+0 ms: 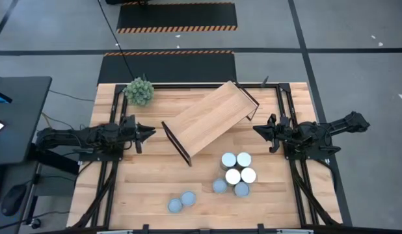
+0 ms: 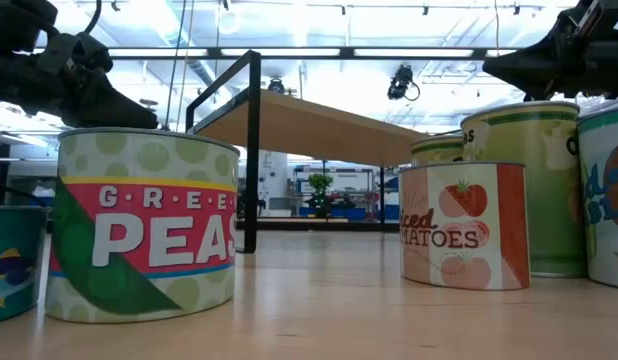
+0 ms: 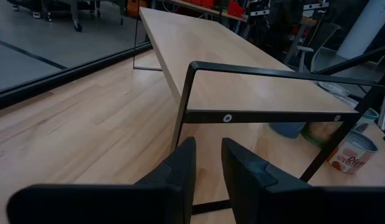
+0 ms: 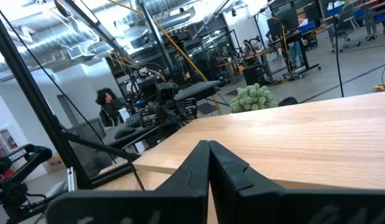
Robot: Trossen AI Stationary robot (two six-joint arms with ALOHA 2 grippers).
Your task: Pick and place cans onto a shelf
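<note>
You see the shelf [image 1: 211, 119] lying askew across the table's middle, nothing on it. Six cans [image 1: 235, 173] cluster just off its near-right side, two more cans [image 1: 181, 202] farther toward the front edge. Your left gripper [image 1: 147, 132], jaws a narrow slit apart, waits by the shelf's left end; your right gripper [image 1: 258, 129], jaws pressed together, sits empty beside the right end.

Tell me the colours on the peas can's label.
The peas can is pale green with dots, a red band and white lettering; it shows best in the low view.
</note>
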